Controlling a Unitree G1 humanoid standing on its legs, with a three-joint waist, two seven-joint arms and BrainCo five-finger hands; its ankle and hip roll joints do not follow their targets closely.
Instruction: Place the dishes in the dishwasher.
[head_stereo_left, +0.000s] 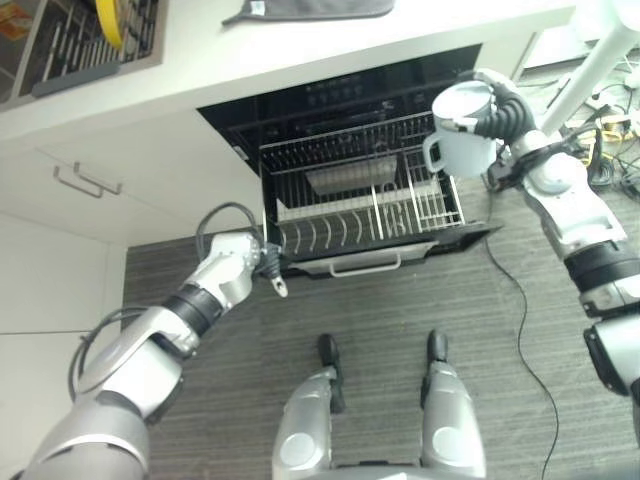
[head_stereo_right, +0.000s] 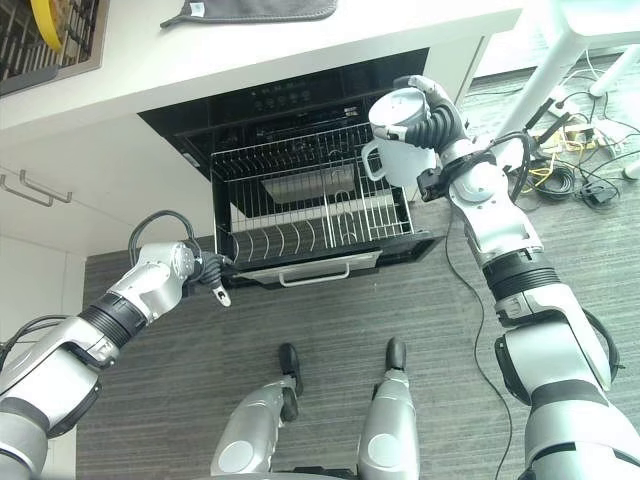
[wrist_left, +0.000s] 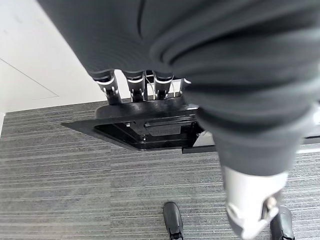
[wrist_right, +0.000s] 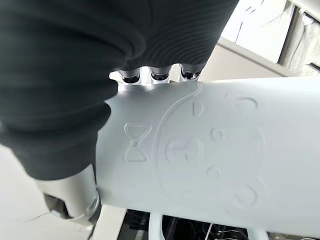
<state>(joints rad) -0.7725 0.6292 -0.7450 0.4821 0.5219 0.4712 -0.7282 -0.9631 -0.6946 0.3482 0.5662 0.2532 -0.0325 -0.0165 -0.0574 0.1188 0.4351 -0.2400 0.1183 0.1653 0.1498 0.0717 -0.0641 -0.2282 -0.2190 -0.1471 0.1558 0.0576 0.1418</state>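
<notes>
Gripping a pale mug (head_stereo_right: 398, 133), the right hand (head_stereo_right: 437, 125) has fingers curled round its body, handle sticking out to the left; an embossed bear face shows in the wrist view. Mug held above the right rear of the pulled-out rack (head_stereo_right: 300, 205), dishwasher (head_stereo_right: 290, 95) open. Left hand (head_stereo_left: 262, 262) at the rack's front left corner, fingers (wrist_left: 136, 85) on its dark edge; it is open, not gripping. Yellow dish (head_stereo_left: 110, 20) in a countertop rack, grey cloth (head_stereo_right: 250, 10) on the counter (head_stereo_right: 150, 70).
</notes>
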